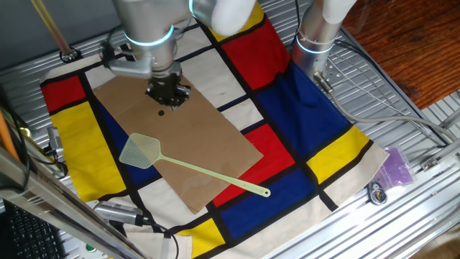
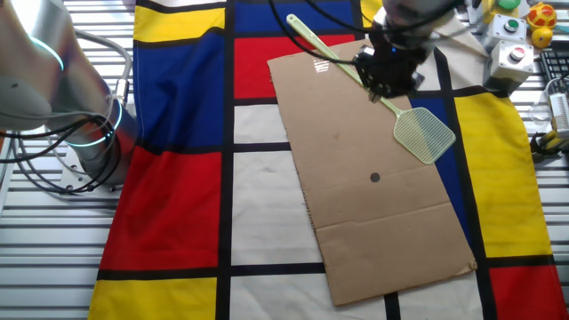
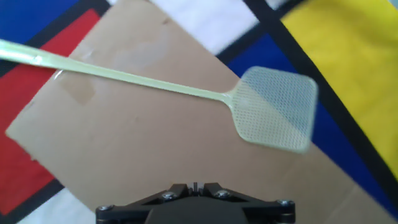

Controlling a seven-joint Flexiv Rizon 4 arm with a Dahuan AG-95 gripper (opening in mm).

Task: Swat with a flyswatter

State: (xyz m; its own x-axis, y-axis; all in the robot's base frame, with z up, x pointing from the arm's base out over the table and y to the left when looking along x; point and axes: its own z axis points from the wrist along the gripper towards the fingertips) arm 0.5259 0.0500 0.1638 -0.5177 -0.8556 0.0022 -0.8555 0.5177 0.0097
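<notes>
The pale yellow-green flyswatter [image 1: 140, 151] lies flat on a brown cardboard sheet [image 1: 208, 137]. Its mesh head sits at the sheet's left edge and its thin handle runs out to the right. It also shows in the other fixed view [image 2: 425, 133] and in the hand view [image 3: 273, 109]. My gripper [image 1: 169, 93] hangs above the cardboard's far part, apart from the swatter, with its jaws together and empty. It shows in the other fixed view [image 2: 388, 76] and at the bottom of the hand view [image 3: 194, 186]. A small black dot [image 1: 161, 111] marks the cardboard below it.
A cloth of red, blue, yellow and white blocks [image 1: 323, 122] covers the table. A second arm's base [image 1: 316, 36] stands at the back right. A button box [image 2: 511, 58] and cables lie at the table edge, and a purple bag [image 1: 397, 167] lies on the right.
</notes>
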